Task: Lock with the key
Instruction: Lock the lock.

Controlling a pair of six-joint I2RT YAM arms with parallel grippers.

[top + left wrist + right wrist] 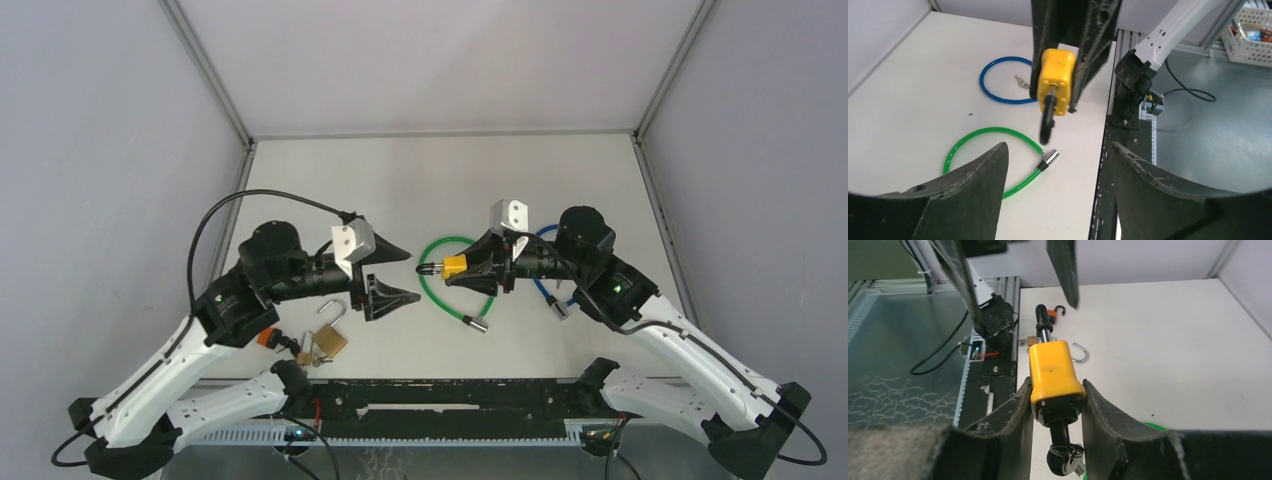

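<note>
My right gripper (1055,385) is shut on a yellow padlock (1053,367) and holds it in the air, level with the table. Its black shackle (1043,322) points toward the left arm. A black-headed key (1064,457) with a ring of spare keys sticks out of the lock's underside, between the right fingers. In the top view the padlock (455,266) hangs just right of my left gripper (413,275). The left gripper (1058,150) is open, with nothing between its fingers. The shackle tip (1046,125) hangs a little beyond those fingertips.
A green cable loop (968,137) with a metal end (1050,159) lies under the padlock. A blue cable loop (985,90) with small keys (1021,81) lies to the right of it. A brass padlock (330,342) with raised shackle and an orange piece (268,338) lie near the left arm.
</note>
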